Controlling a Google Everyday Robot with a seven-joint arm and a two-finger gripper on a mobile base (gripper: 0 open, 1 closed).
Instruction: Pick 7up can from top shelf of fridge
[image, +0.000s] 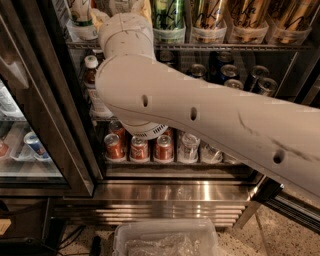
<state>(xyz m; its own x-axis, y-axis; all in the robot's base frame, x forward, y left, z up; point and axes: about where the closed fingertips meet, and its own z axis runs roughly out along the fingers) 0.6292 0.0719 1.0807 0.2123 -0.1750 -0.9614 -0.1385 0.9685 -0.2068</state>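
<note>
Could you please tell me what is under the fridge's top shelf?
Under the top shelf stand dark cans at right and a white-capped bottle at left. The arm covers the rest. The gripper's fingers are in view, past the wrist at the top edge.

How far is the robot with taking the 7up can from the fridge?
Done: the arm reaches into the fridge up to the top shelf. In hand: the pincer sits at the picture's top edge, beside the 7up can. Left: the can stands on the shelf; grasping and lifting out remain.
</note>
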